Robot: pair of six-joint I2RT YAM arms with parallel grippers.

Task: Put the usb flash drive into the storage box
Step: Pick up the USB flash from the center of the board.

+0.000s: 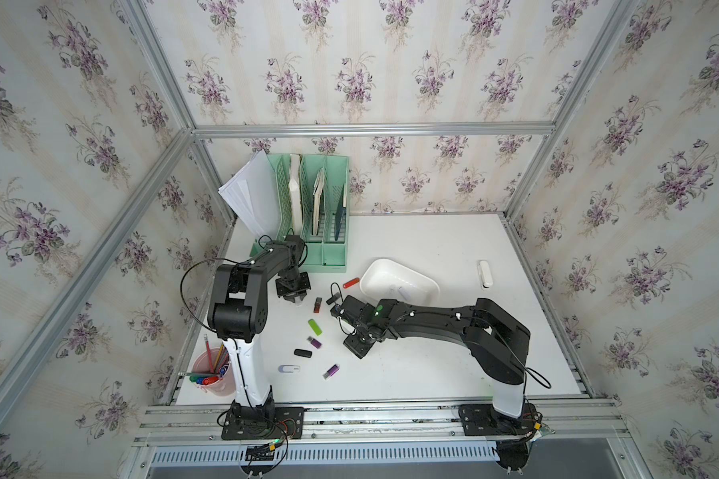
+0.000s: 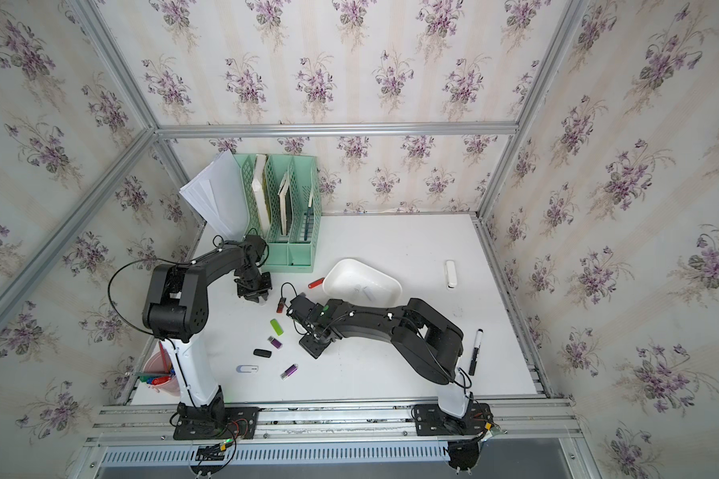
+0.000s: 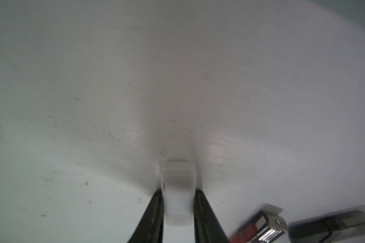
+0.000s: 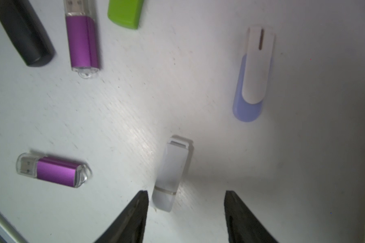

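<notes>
Floral-papered walls enclose a white surface (image 1: 432, 249), seen in both top views. A green organizer (image 1: 333, 251) is placed at its rear, and a pink cup (image 1: 225, 387) of pens at the front corner on the left arm's side. The box (image 1: 380, 269) is set near the middle; a pale oblong is seen inside it, too small to be identified. Loose drives are scattered between the arms: a red drive (image 1: 350, 283) just beside the box, a green drive (image 1: 315, 327), purple drives (image 1: 314, 342) and a black drive (image 1: 302, 353).

The left tool (image 3: 178, 191) is positioned down at the surface just in front of the organizer, apart from the box. It is set narrow, its fingers (image 3: 153, 214) pressed against both sides of a white drive (image 3: 177, 174) lying on the surface.

The right tool (image 4: 185, 192) is held wide, with nothing gripped. A pale drive (image 4: 171, 174) is seen on the surface between its fingers, just beside one of them.
</notes>
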